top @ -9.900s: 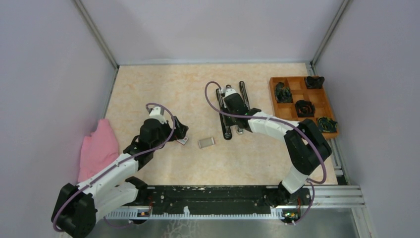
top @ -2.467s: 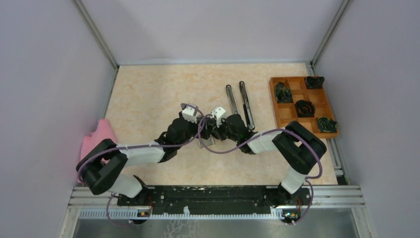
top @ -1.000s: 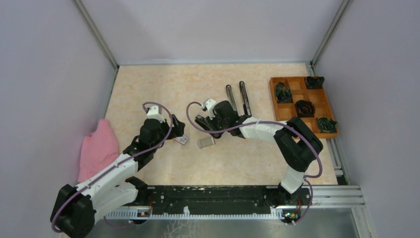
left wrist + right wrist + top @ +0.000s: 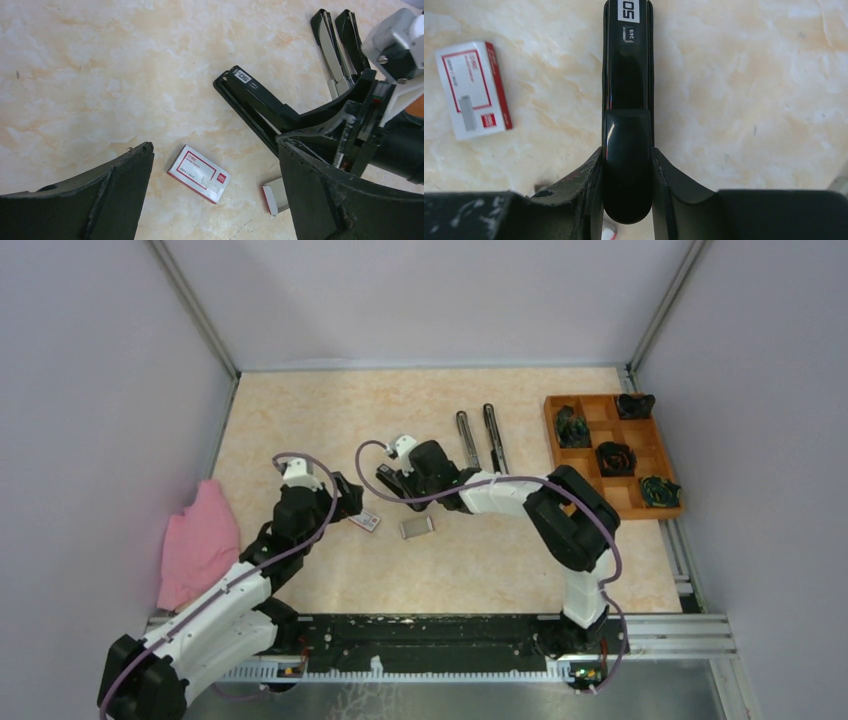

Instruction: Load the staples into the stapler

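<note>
My right gripper (image 4: 410,482) is shut on the rear of a closed black stapler (image 4: 626,75) labelled 50 and 24/8, which points left (image 4: 388,480). Two more staplers lie side by side behind it, also seen in the left wrist view (image 4: 340,50). A small grey flat rectangle (image 4: 416,528) lies on the table; in the left wrist view (image 4: 274,197) it has a red-and-white edge, and I cannot tell whether it is the staples. My left gripper (image 4: 345,495) is open and empty above the red-and-white box (image 4: 199,173).
A pink cloth (image 4: 200,540) lies at the left edge. A wooden compartment tray (image 4: 590,425) with dark items stands at the right. Grey walls close in the table on three sides. The box also shows in the right wrist view (image 4: 473,89).
Both grippers had met over the grey rectangle, then parted. In the last second my right gripper carried the black stapler a little left, and my left gripper drew back leftward.
</note>
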